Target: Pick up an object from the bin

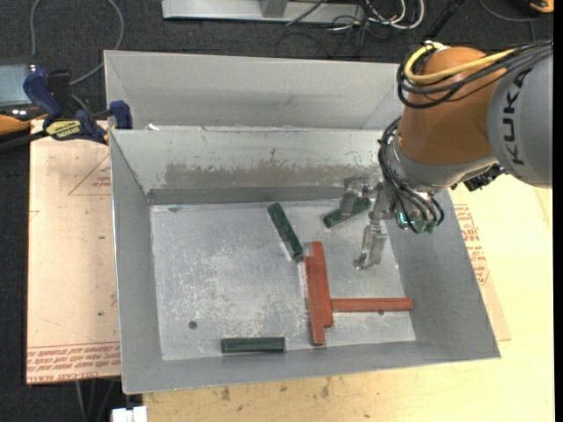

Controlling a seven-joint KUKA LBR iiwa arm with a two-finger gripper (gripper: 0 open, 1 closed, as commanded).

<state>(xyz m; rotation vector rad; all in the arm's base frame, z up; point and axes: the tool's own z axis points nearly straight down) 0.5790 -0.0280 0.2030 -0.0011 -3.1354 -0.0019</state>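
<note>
Hanging with fingers spread and nothing between them, the gripper (361,224) has a short dark green block (337,217) just beside it toward the bin's back wall, probably light, stiff and smooth-sided, so best pinched across its narrow width at mid-length.

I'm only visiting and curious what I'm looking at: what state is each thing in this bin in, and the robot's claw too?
gripper: open, low over the bin's right rear, nothing between its fingers.
small green piece: by the gripper; contact unclear.
slanted green bar: lying flat, free.
red T-shaped piece: lying flat, top end beside that bar.
lower green bar: lying flat, alone at the front.
</note>
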